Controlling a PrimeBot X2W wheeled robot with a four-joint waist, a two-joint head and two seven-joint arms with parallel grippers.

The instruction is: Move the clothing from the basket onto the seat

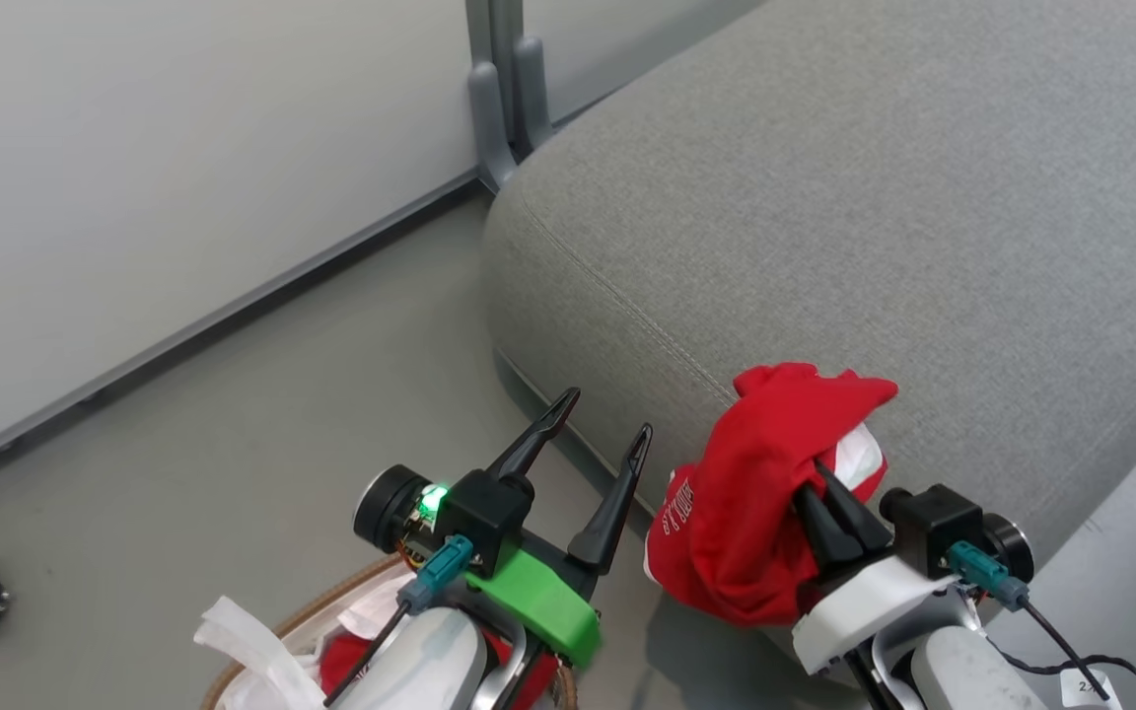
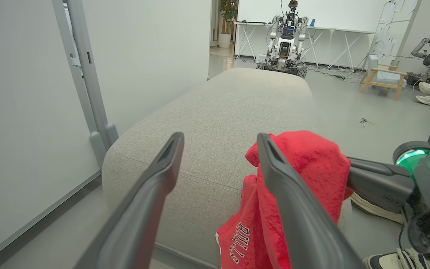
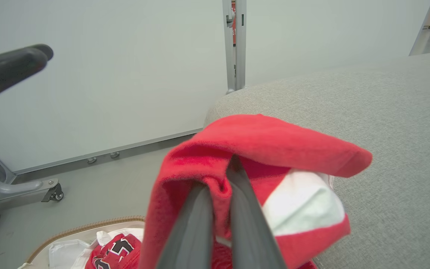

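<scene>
Right hand (image 1: 817,483), head view: closed on a red jersey (image 1: 745,513) that hangs against the front edge of the grey seat (image 1: 874,197). Left hand (image 1: 605,416): open, empty, near the seat's corner. Left wrist view: the jersey hangs just beside the spread fingers (image 2: 151,186), in front of the seat. Right wrist view: further clothing (image 3: 114,250) lies in the basket (image 3: 88,226) below.

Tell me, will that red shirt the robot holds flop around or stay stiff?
Floppy, most likely: the red shirt droops in folds from the right fingers pinching it. Probably light, since one small pinch holds the whole bunch up. It may slump into a heap on the seat rather than lie flat.
</scene>
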